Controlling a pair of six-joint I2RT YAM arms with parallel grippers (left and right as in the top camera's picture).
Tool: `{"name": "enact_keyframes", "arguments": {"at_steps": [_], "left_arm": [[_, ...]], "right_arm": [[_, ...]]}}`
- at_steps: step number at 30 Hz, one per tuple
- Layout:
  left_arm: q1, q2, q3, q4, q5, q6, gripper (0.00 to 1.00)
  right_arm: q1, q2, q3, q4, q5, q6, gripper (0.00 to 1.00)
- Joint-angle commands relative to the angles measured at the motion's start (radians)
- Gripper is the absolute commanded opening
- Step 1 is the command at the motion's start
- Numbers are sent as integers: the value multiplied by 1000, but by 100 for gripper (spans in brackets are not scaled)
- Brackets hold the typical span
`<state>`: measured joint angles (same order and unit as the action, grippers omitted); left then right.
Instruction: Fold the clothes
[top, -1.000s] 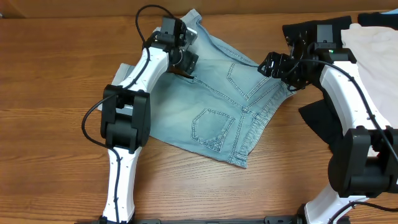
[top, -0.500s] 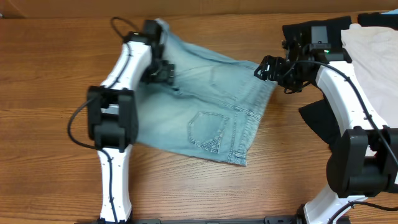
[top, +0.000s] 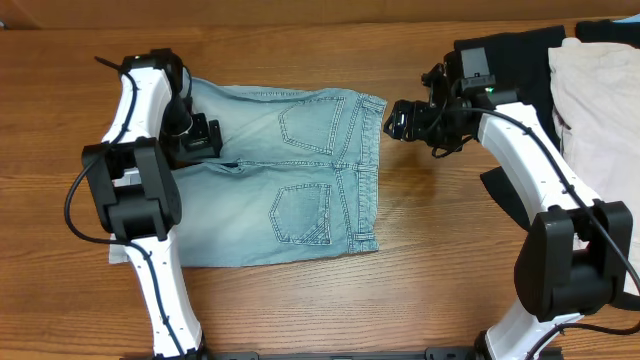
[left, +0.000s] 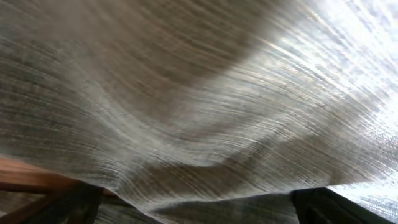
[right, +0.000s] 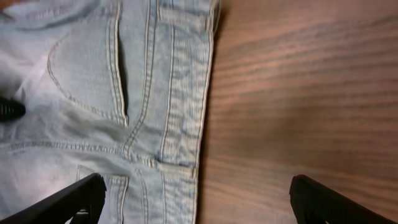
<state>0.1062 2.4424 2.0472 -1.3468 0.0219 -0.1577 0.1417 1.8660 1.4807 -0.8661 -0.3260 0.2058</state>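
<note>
We see the shorts (top: 290, 200) lying lengthwise, just left of our wide-open right gripper (top: 394, 122); the left gripper (top: 204, 140), also wide, sits on them.

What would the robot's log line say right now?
shorts: flat on table | left gripper: on shorts' edge | right gripper: open, empty, beside waistband | fold: not started

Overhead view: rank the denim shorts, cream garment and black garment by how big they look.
1. denim shorts
2. cream garment, cut off by the frame edge
3. black garment, partly covered, so its true rank is unsure
</note>
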Motion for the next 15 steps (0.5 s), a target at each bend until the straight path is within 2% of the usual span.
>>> {"name": "enact_keyframes", "arguments": {"at_steps": [1,7,9,12,15], "left_arm": [[-40,46,98,-34,-2,32,100],[-117,46,415,-109,-108,56,100],[-145,46,486,-18,-130,123,100],[-164,51,476,133,-34,224,100],[-175,56,439,189,4,248,85]], "right_arm": [[2,-1,-3,48,26,-8,99],[4,-1,-3,135,26,-51,99],[4,-1,-3,158,27,-51,99],[4,-1,-3,177,27,-51,99],[4,-1,-3,176,31,-50,99]]}}
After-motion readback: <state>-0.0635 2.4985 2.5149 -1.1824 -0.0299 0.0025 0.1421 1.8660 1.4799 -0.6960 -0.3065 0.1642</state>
